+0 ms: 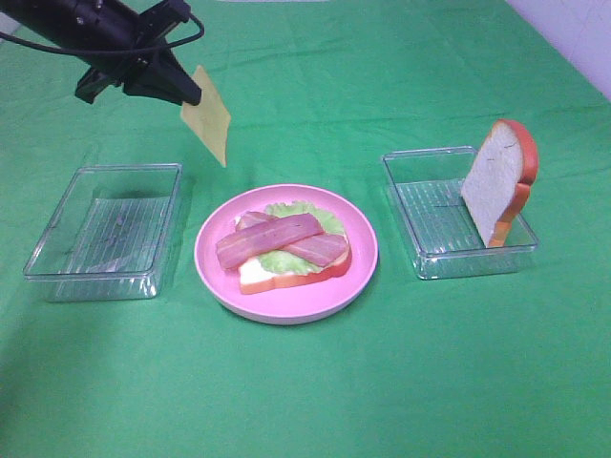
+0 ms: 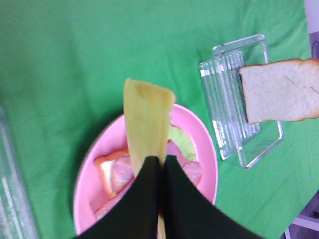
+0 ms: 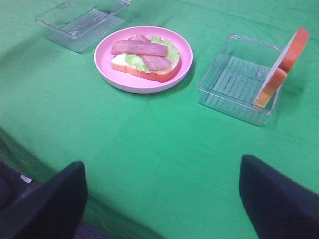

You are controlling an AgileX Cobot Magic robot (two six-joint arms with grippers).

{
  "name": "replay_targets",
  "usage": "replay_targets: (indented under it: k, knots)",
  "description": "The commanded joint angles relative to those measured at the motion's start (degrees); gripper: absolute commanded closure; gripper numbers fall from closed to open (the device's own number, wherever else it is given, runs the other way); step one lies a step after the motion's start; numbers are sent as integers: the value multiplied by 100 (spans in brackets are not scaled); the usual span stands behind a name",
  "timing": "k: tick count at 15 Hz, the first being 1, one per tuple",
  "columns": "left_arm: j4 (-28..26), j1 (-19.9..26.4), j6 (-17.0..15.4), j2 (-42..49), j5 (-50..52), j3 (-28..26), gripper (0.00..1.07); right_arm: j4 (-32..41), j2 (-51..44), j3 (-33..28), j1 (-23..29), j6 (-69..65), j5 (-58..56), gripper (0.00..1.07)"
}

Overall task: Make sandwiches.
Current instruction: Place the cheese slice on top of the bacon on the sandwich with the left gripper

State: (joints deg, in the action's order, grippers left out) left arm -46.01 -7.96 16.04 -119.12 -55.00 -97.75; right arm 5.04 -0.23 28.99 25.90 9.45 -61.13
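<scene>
On the pink plate (image 1: pixel 365 250) lies an open sandwich (image 1: pixel 286 250): one bread slice, lettuce and two bacon strips. High above the table at the back left, my left gripper (image 1: pixel 187 93) is shut on the yellow cheese square (image 1: pixel 206 124), which hangs from its fingers; the left wrist view shows the cheese (image 2: pixel 147 119) over the plate (image 2: pixel 209 164). A second bread slice (image 1: pixel 501 181) leans upright in the right clear container (image 1: pixel 430 215). My right gripper (image 3: pixel 162 199) is open and empty, well short of the plate (image 3: pixel 149 85), and out of the exterior view.
An empty clear container (image 1: pixel 105 229) sits left of the plate. Green cloth covers the whole table. The right wrist view shows the table's near edge (image 3: pixel 30 164) dropping off by the right gripper's fingers (image 3: pixel 50 199).
</scene>
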Motion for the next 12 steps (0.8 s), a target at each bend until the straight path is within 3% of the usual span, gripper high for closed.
replay_targets:
  k: [1, 4, 12]
  knots:
    - [-281, -430, 201, 34, 246, 6, 107, 29, -132, -17, -11, 34, 34, 31]
    - [-281, -1226, 149, 29, 882, 6, 107, 29, -132, -17, -11, 34, 34, 31]
    - [-309, -2045, 132, -705, 963, 6, 107, 29, -132, -17, -11, 34, 34, 31]
